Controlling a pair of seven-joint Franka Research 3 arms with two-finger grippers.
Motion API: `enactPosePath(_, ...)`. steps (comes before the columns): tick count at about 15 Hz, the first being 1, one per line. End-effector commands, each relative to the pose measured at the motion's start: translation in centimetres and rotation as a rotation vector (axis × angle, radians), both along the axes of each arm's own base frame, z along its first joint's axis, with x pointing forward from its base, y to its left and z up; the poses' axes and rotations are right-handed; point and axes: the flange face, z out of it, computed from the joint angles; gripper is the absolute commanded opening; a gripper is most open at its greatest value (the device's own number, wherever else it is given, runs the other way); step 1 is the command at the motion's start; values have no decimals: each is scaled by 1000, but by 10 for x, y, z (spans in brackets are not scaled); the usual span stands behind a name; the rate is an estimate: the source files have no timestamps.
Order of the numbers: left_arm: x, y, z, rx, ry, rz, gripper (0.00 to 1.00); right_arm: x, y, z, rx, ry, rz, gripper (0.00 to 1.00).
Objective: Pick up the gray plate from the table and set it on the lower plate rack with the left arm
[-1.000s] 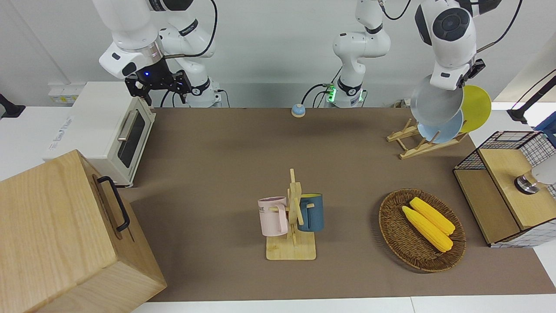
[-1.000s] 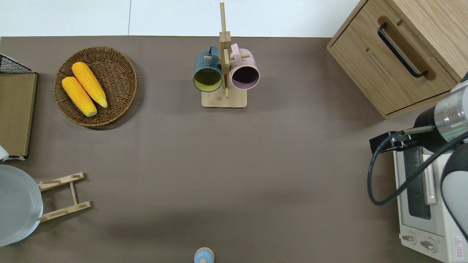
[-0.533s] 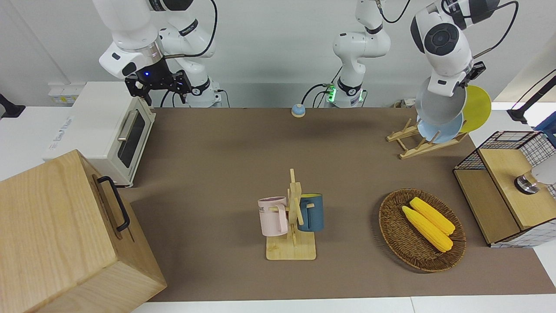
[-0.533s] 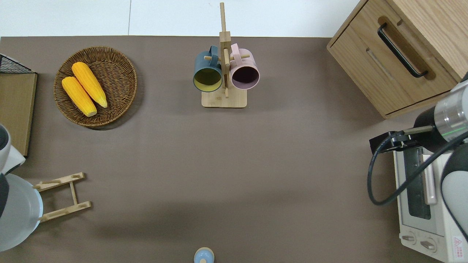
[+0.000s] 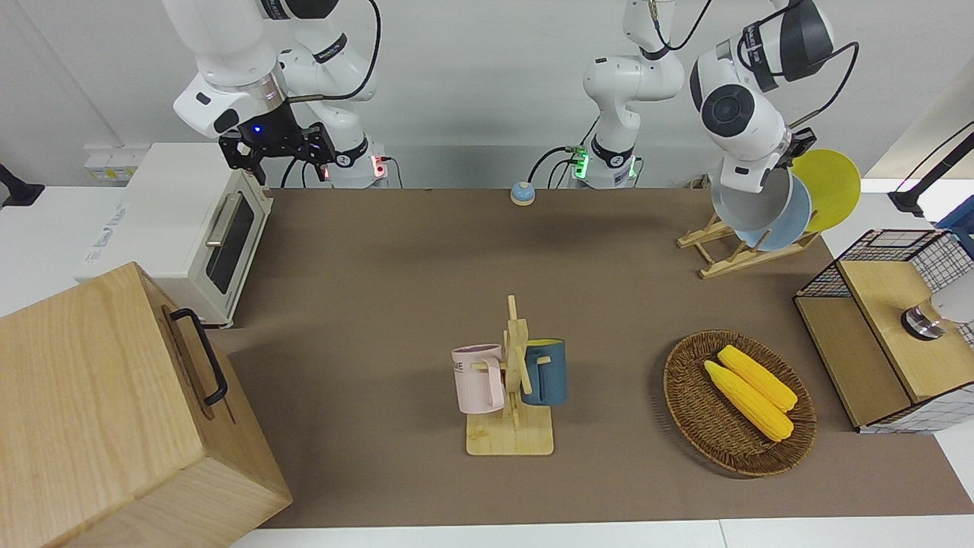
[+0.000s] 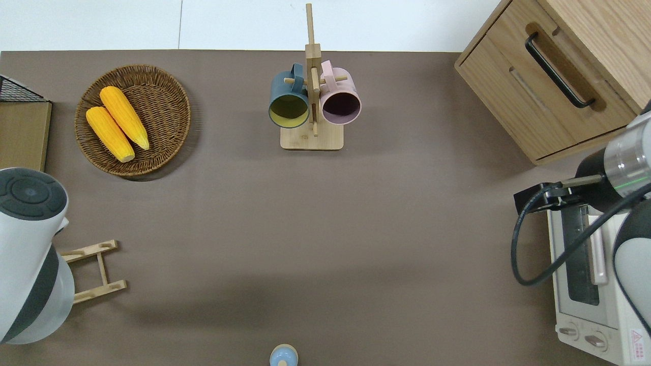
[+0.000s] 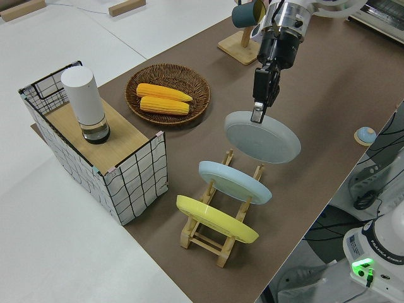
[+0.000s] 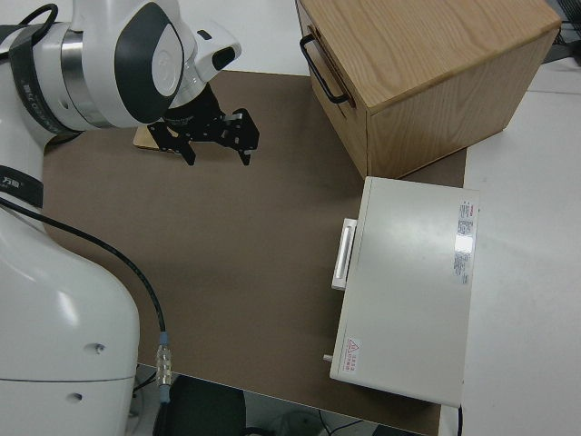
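My left gripper (image 7: 257,114) is shut on the rim of the gray plate (image 7: 262,137), which it holds tilted in the air over the lower plate rack (image 7: 218,243). The plate hangs above the rack's free slots, beside the light-blue plate (image 7: 233,182) that stands in it. A yellow plate (image 7: 218,219) stands in the end slot. In the front view the gray plate (image 5: 752,205) overlaps the light-blue plate (image 5: 795,221) above the rack (image 5: 730,257). In the overhead view the left arm (image 6: 25,254) hides the plate. My right gripper (image 8: 215,145) is open and parked.
On the brown table (image 5: 396,266) stand a mug stand (image 5: 511,388) with two mugs, a wicker basket (image 5: 685,411) with two corn cobs, a wire-sided box (image 5: 883,327), a wooden drawer cabinet (image 5: 114,411), a toaster oven (image 5: 190,228) and a small blue bell (image 5: 522,192).
My left arm has swung over the rack and brought the gray plate lower, off the yellow plate's side and toward the rack's free slots. The right arm has not moved.
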Motion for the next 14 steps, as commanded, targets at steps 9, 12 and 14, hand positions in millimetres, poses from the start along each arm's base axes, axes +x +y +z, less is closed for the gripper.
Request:
enactPosePath(9,-5,-9,-64,13,-73,40,0,-2,-2,4,-8,0,-14,983)
enactPosePath(12,-5,-13,-78,20,-90,66,0,-2,-2,3,-7,2,-14,983)
enactPosePath(14,-5,-19,-81,17,-100,71,0,-2,-3,4,-7,0,-16,983)
